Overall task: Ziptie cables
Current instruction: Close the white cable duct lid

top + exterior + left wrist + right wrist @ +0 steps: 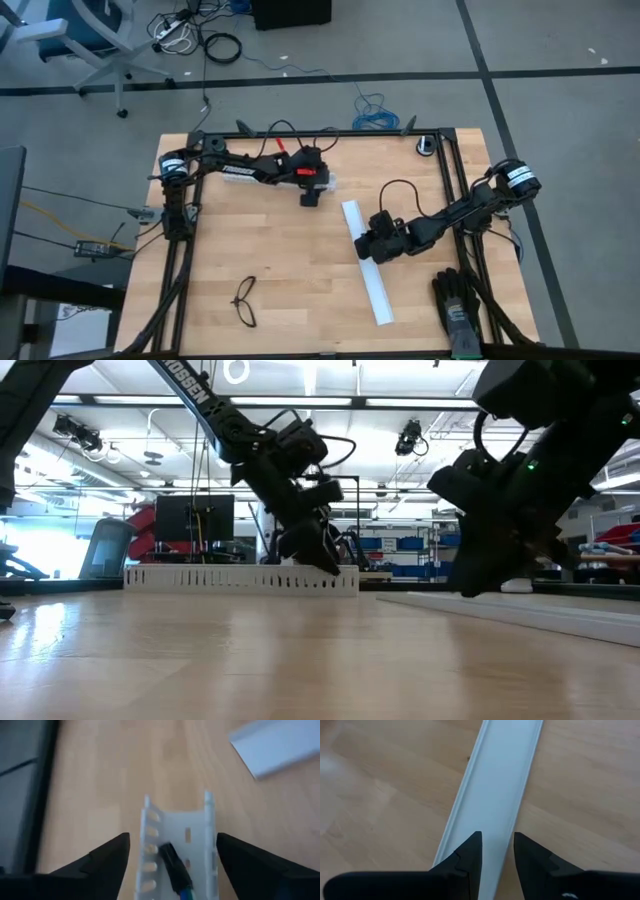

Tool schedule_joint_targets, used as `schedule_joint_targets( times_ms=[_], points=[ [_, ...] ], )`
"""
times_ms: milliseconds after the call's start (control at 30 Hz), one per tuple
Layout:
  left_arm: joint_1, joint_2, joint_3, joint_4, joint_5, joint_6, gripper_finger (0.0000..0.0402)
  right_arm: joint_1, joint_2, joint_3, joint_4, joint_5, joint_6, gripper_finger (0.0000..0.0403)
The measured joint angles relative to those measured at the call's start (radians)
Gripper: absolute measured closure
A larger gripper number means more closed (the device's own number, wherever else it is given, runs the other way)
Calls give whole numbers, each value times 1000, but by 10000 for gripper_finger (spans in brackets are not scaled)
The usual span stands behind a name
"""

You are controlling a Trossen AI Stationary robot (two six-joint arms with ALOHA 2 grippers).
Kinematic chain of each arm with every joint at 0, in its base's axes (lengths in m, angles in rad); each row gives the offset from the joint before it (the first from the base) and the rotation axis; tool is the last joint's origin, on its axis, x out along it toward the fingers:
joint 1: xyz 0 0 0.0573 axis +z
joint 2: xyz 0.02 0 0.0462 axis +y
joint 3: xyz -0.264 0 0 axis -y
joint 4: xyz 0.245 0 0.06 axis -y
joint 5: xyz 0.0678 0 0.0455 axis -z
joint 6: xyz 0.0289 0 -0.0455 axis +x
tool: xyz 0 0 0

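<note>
**Op A:** Two arms on my screen. I've got the left gripper [310,197] near the far edge of the counter [290,260], fingers [100,865] spread wide on either side of a slotted white channel [177,845], not touching it

**Op B:** Cables?

**Op A:** Only my left wrist view shows them: a dark end with a bit of blue wire, the cables [177,870], lying inside that channel. From overhead I can't make them out. I can't find the ziptie in any view

**Op B:** Right side?

**Op A:** Right gripper [378,245] sits over the wide flat white strip [368,285], mid-counter toward the right. Its fingers [467,862] stand a narrow gap apart above the strip, clamped on nothing that I can see

**Op B:** Room to move?

**Op A:** Bare wood between the two grippers and across the near left, apart from black glasses [245,302] close to the near edge. A dark glove [458,305] lies at the near right corner. The low view shows the channel's [240,578] slotted wall side-on, which overhead doesn't
</note>
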Motion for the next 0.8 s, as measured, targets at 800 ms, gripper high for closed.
schedule_joint_targets(
  times_ms=[800],
  points=[
    [-142, -45, 60, -106, 264, -86, 87, 135, -1, 41, -72, 93, 144, 304]
  ],
)
